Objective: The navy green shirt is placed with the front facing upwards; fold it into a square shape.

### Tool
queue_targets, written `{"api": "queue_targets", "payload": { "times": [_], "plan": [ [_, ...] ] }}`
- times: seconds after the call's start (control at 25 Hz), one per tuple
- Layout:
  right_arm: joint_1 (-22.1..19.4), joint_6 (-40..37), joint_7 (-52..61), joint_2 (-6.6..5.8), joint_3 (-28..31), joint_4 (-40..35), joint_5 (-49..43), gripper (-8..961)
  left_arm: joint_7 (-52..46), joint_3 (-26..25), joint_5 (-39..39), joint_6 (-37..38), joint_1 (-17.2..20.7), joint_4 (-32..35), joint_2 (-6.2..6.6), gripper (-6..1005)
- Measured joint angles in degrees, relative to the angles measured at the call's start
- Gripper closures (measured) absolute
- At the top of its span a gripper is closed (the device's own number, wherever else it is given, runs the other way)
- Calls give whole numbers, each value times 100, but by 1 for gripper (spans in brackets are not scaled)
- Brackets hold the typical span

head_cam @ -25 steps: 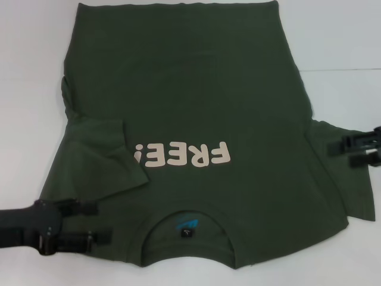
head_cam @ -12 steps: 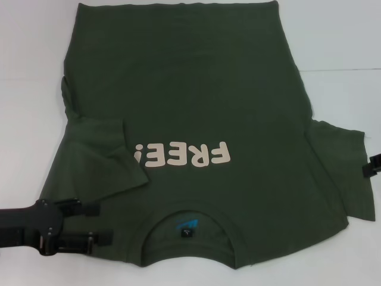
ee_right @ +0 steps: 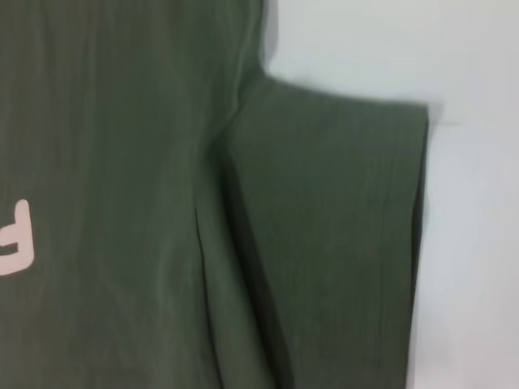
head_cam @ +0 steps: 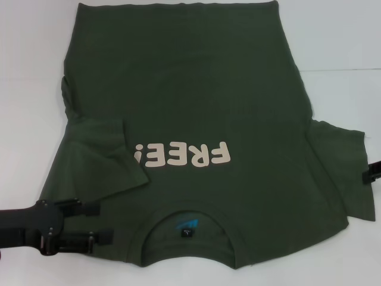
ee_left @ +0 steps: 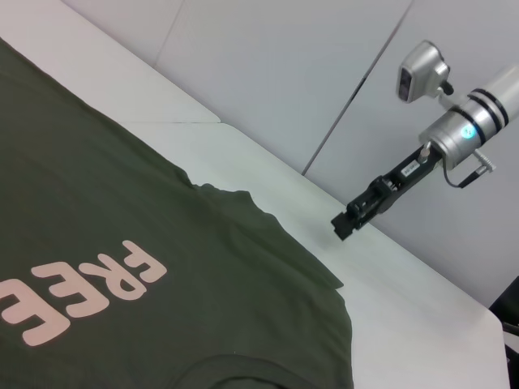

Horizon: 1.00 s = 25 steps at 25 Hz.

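cream "free!" lettering is read on the dark olive-green cotton shirt [head_cam: 196, 119]. the left gripper [head_cam: 98, 223], at 8 o'clock, is spread over its shoulder, unclenched. the right gripper [head_cam: 372, 173] is seen at 3 o'clock; its state cannot be told.

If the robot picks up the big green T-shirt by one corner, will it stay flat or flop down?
The dark olive-green cotton T-shirt would probably flop and hang, since one sleeve already lies folded over the chest with soft creases. It likely bunches when pushed, judging by the wrinkles near the other sleeve. It looks thin, so probably light for its size.
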Motion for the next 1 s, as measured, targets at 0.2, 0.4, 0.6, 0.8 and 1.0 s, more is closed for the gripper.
{"api": "queue_targets", "payload": {
  "times": [0.2, 0.4, 0.6, 0.8, 1.0],
  "plan": [
    [36, 192, 2, -43, -22, 388, 7, 37, 2, -5, 0, -14, -14, -2, 0, 69],
    [45, 231, 4, -13, -28, 448, 10, 37, 4, -5, 0, -78, -21, -2, 0, 70],
    [17, 244, 1, 17, -28, 463, 31, 37, 4, -4, -20, -107, -26, -2, 0, 70],
    [-1, 348, -47, 40, -28, 590, 48, 37, 4, -3, -58, -118, -26, -2, 0, 71],
    [10, 395, -71, 64, -27, 619, 52, 38, 5, -4, -61, -121, -26, -2, 0, 72]
  ]
}}
